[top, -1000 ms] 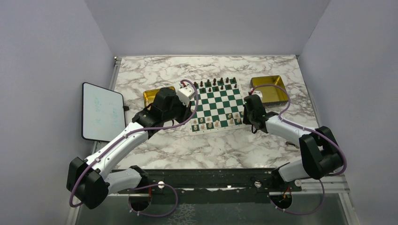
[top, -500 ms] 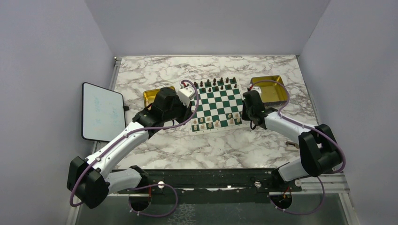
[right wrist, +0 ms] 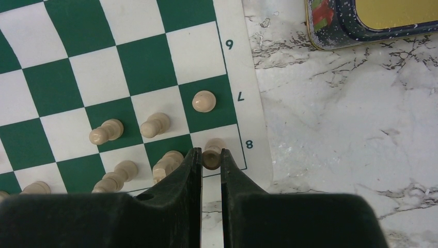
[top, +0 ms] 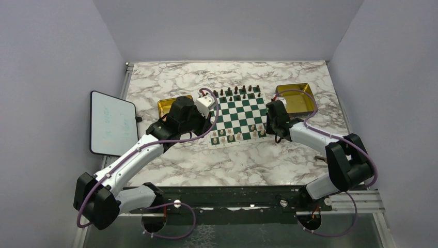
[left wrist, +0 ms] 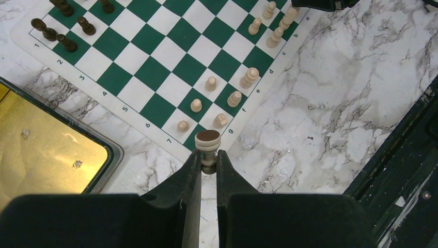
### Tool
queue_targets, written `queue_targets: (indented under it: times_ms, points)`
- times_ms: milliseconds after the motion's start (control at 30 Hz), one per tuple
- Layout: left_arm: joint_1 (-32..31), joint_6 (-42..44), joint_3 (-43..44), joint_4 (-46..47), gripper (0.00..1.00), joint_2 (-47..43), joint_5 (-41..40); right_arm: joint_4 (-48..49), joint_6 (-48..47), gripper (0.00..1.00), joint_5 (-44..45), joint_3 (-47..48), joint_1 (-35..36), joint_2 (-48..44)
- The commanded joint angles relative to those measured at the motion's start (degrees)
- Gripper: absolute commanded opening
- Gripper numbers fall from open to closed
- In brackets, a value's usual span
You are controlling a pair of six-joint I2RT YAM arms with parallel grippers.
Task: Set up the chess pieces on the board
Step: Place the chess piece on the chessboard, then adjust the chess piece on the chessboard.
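The left gripper [left wrist: 208, 164], jaws nearly closed, pinches a cream chess piece [left wrist: 208, 142] at the near left corner of the green-and-white board [left wrist: 170, 51]. The right gripper [right wrist: 210, 161], slightly wider, clasps a second cream piece [right wrist: 212, 150] on the near right corner square.
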Motion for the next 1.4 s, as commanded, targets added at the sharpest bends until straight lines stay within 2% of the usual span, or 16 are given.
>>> queue_targets:
  times_ms: [0,200,300,533,767,867,1067,1367]
  points:
    - [-0.24,0.34,-0.42,1.04,0.06,-0.69,0.68,-3.14,0.10,0.17,-1.44,0.94,-0.36,1.26]
    - [-0.24,0.34,-0.54,0.95,0.06,-0.74,0.66,-3.76,0.10,0.21,-2.10,1.30,-0.34,1.28]
    - [-0.24,0.04,-0.46,0.99,0.06,-0.79,1.05,-3.94,0.01,0.32,-3.15,1.42,-0.33,1.31]
    - [-0.24,-0.18,-0.25,0.99,0.06,-0.48,1.66,-4.67,0.89,0.42,-3.47,2.14,-0.36,-0.18]
    - [-0.24,-0.18,-0.17,0.97,0.06,-0.80,1.40,-8.79,1.40,0.60,-2.21,4.87,-0.32,-2.96]
    - [-0.24,-0.23,-0.29,1.00,0.06,-1.11,1.65,-9.76,2.01,0.58,-1.68,4.77,-0.88,-5.52]
    - [-0.24,-0.18,0.00,0.99,0.06,-1.01,2.56,-9.85,1.32,0.47,-2.30,3.96,-3.56,-8.74]
    - [-0.24,-0.23,-0.02,0.99,0.06,-1.45,2.81,-7.41,-1.80,0.35,-13.42,5.66,-3.66,-7.99]
